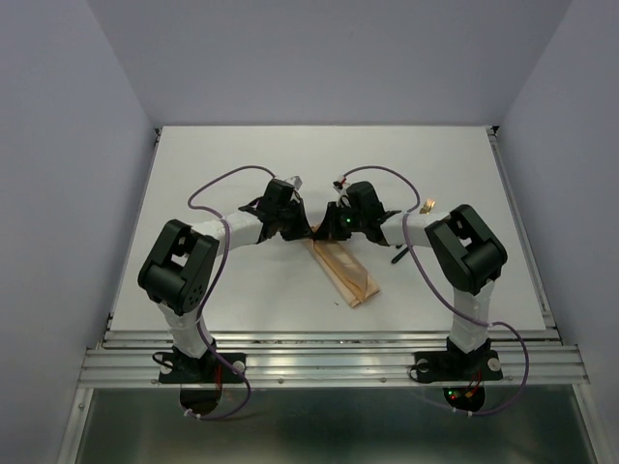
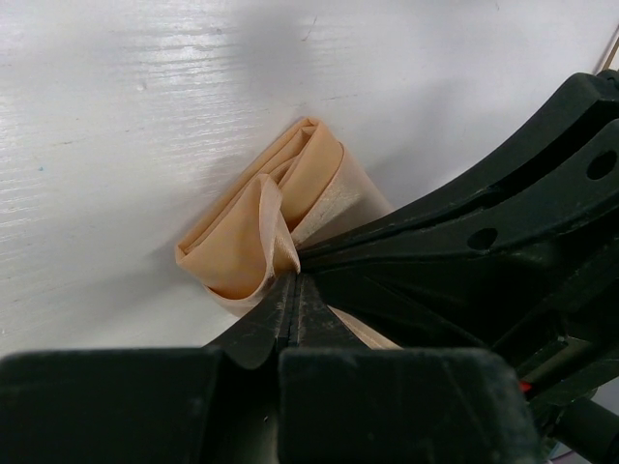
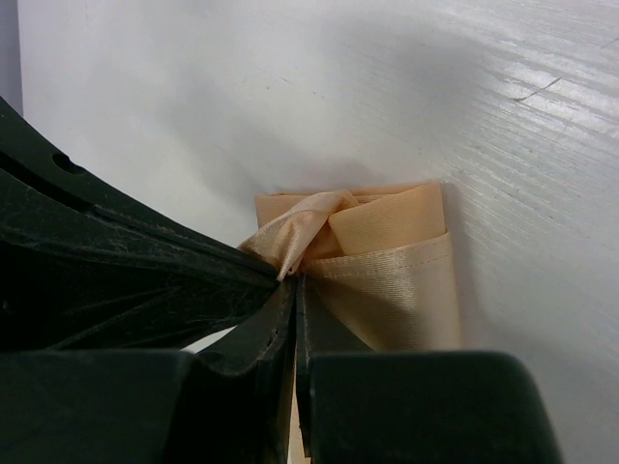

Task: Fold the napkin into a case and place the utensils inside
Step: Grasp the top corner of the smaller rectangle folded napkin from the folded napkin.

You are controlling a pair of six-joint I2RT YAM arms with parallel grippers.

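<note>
At the middle of the table, a little toward its near edge, the napkin lies as a narrow folded strip set slantwise.

Progress: folding looks largely done, judging by the shape. The strip's far end is loose, with its layers parted.

Left claw: closed, pinching a thin upper layer at that far end.

Right claw: closed on a twisted fold of the same end, close beside the left one.

Utensils: outside the cloth, toward the right edge of the table and partly behind the right arm. None is inserted yet, so loading remains.

Views: the overhead view gives the whole strip and the utensils, but the wrists hide both pinches. The wrist views show the pinched layers and the gaping end, not the strip's near end.
</note>
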